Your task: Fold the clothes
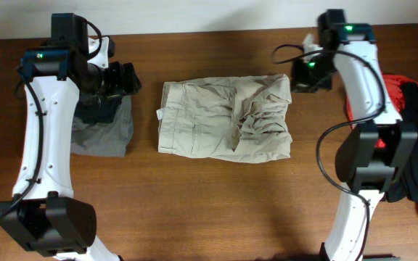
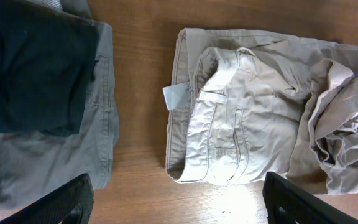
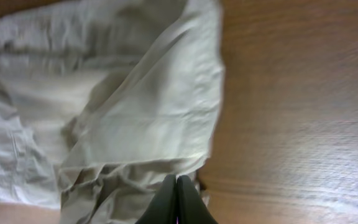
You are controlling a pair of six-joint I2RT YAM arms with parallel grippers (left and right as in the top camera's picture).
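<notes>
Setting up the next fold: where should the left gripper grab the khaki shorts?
Pinch the waistband of the khaki shorts beside the white label, coming from the left gripper's side: that edge lies flat and exposed, while the leg end is bunched.

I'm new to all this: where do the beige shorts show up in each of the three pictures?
Overhead: the beige shorts lie in the middle of the picture.
Left wrist: the shorts fill the right half, with the white label on their left edge.
Right wrist: the shorts cover the left side, down to the closed right pincer.
Shared landmark: the brown wooden table.
</notes>
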